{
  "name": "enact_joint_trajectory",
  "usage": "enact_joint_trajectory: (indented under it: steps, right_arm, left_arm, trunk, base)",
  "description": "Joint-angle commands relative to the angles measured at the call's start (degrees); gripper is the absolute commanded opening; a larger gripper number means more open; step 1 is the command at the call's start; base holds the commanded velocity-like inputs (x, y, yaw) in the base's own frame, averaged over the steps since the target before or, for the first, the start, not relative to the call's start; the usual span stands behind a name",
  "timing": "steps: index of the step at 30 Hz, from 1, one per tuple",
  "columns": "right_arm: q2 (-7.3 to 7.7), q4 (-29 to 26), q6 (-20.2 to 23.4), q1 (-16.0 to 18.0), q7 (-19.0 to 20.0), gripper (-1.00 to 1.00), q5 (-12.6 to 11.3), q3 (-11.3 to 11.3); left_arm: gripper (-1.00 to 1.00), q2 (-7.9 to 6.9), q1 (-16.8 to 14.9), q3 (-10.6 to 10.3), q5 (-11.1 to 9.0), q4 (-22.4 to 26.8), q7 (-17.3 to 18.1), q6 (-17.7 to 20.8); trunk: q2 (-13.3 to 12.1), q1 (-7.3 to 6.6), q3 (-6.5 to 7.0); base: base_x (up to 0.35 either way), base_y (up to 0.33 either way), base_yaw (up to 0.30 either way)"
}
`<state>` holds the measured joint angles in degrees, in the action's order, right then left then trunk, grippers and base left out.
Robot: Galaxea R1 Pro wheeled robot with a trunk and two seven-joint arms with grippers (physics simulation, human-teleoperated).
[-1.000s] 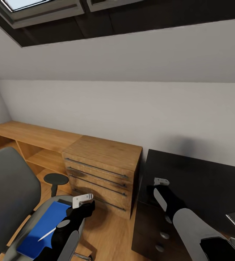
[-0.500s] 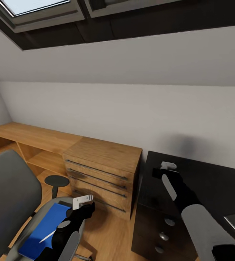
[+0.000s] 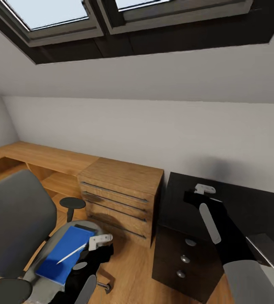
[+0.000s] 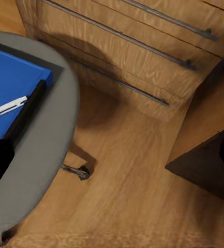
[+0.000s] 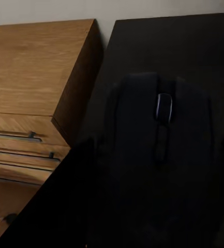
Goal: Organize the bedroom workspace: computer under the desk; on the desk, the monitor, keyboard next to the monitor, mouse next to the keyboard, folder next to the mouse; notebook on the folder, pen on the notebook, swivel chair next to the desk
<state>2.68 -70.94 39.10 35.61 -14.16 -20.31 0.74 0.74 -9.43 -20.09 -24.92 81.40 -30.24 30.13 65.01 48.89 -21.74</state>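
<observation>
The bedroom showed sloped pale grey walls (image 3: 153, 126), a dark-framed skylight (image 3: 111, 17) overhead and a light wood plank floor (image 4: 137, 196). The desk (image 3: 238, 202), long and black, stood against the wall, its drawer unit (image 3: 183, 261) with round silver knobs at its near left corner, just beside a light-wood drawer chest (image 3: 120, 190) with bar handles. The swivel chair (image 3: 14, 219) stood on the floor to the left of the chest, apart from the desk, its grey back tall and its grey seat (image 4: 49, 134) turned toward the chest. The folder (image 3: 65, 253), bright blue, lay flat on the seat, with a dark strip along its edge nearest the chest. A flat grey thing (image 3: 267, 253) lay at the desk's near right edge, too cut off to name. The right claw (image 3: 204, 190) hovered over the desk's left end, near its back edge, and in the right wrist view the mouse (image 5: 161, 155) sat close between its fingers; whether they pressed it I cannot tell. The left claw (image 3: 99, 241) hung at the seat's edge beside the folder; whether it was open or closed could not be told. The pen (image 3: 71, 253), thin and pale, lay slantwise on top of the folder.
</observation>
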Motion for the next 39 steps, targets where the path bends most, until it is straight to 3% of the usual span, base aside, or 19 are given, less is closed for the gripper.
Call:
enact_joint_trajectory:
  steps: [1, 5, 19, 39]
  right_arm:
    - [0.04, -0.31, 0.15, -0.04, -0.43, -1.0, -0.68, 0.07]
    - [0.05, -1.66, 0.11, -0.36, -0.5, -1.0, -0.69, 0.05]
    - [0.05, -1.67, -0.05, -0.37, -0.52, -1.0, -0.7, 0.05]
    - [0.2, -1.66, -0.11, -0.37, -0.59, -1.0, -0.61, -0.02]
  left_arm:
    - [1.0, 0.0, -0.06, -0.35, -0.49, -0.29, -0.58, 0.11]
    - [1.0, 0.61, -0.06, -1.0, -0.48, -1.31, -0.69, 0.11]
    - [1.0, 0.61, -0.06, -0.91, -0.4, -1.34, -0.69, 0.11]
    - [1.0, 0.58, -0.06, -0.55, -0.3, -0.89, -0.76, -0.07]
  trunk:
    - [-0.37, -0.26, 0.12]
    - [-1.97, -1.14, 0.84]
    - [-7.58, -4.21, 3.35]
    - [-15.61, -8.61, 6.94]
  base:
    - [-0.339, 0.0, 0.0]
    - [-0.212, 0.0, -0.1]
    - [-0.009, 0.0, -0.259]
    - [0.0, 0.0, -0.016]
